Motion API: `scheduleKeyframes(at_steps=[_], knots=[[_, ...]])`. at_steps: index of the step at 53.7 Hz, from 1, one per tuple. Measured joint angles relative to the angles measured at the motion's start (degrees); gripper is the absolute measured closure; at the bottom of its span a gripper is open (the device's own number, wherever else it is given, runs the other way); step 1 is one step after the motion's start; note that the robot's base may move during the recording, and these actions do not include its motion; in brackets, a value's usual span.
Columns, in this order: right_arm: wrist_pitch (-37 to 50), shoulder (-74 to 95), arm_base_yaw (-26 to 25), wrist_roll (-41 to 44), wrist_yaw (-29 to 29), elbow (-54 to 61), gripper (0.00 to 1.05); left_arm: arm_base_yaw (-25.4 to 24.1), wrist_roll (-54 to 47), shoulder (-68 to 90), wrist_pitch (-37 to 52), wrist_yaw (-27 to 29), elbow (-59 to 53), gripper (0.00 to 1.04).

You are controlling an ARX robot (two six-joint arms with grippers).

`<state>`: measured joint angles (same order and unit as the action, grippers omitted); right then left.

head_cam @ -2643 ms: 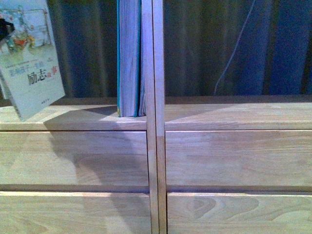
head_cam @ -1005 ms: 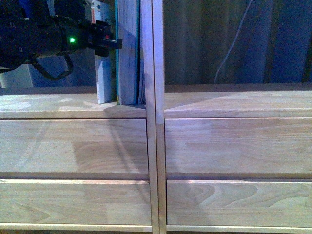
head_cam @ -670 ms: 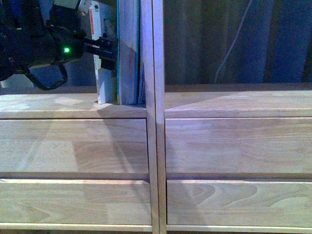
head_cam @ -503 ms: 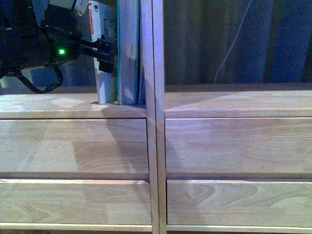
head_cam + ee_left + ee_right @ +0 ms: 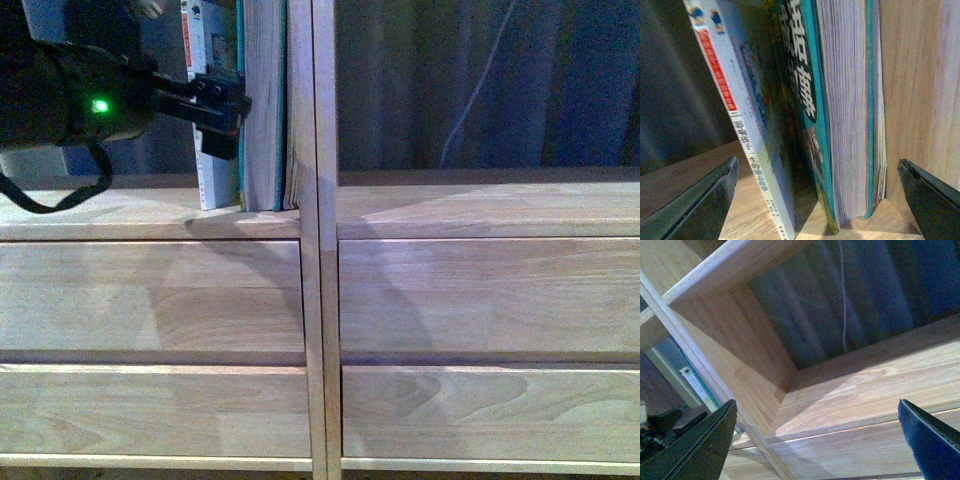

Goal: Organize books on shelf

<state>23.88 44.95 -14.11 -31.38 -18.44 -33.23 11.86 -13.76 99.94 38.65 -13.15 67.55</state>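
Left gripper: the black left gripper (image 5: pixel 222 110) reaches in from the left of the pale natural-wood twin shelving unit (image 5: pixel 320 290); a green light glows on its body. In the left wrist view its two dark fingers (image 5: pixel 695 205) sit wide apart with nothing clasped between them.
White book: the thin white paperback with a red-topped spine and Chinese characters (image 5: pixel 742 127) stands between the spread fingers, tilted, its foot on the shelf board. In the front view it stands just behind the gripper tips (image 5: pixel 208 160).
Teal book: the thick teal-covered book with greyish page edges (image 5: pixel 847 115) stands upright just past the paperback, on the far side from the arm, close against the wooden divider (image 5: pixel 302 110).
Contact: whether the fingertips touch the paperback's spine I cannot quite tell; the front view is dim there.
Right gripper: the right gripper (image 5: pixel 815 440) faces the open right-hand compartment, dark fingers wide, holding nothing.
Behind: a thin white cable (image 5: pixel 478 90) hangs against the dark curtain (image 5: pixel 560 80).
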Motion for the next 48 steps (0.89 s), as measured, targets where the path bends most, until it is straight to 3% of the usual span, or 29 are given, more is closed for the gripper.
scheduleKeyframes(at_steps=[12, 22, 37, 43, 48], knots=[[0.0, 0.0, 0.0, 0.0, 0.0, 0.0, 0.07, 0.4, 2.7, -18.4, 0.5, 2.0, -15.2, 0.07], [0.0, 0.0, 0.0, 0.0, 0.0, 0.0, 0.07, -2.2, 6.0, -36.4, -4.9, 1.2, -28.2, 0.07], [0.0, 0.0, 0.0, 0.0, 0.0, 0.0, 0.07, -14.6, 11.3, -59.8, -16.2, -2.8, -40.9, 0.07], [0.0, 0.0, 0.0, 0.0, 0.0, 0.0, 0.07, -21.9, 14.4, -69.1, -22.5, -8.4, -46.2, 0.07], [0.0, 0.0, 0.0, 0.0, 0.0, 0.0, 0.07, -23.4, 15.6, -71.5, -23.6, -9.4, -47.6, 0.07]])
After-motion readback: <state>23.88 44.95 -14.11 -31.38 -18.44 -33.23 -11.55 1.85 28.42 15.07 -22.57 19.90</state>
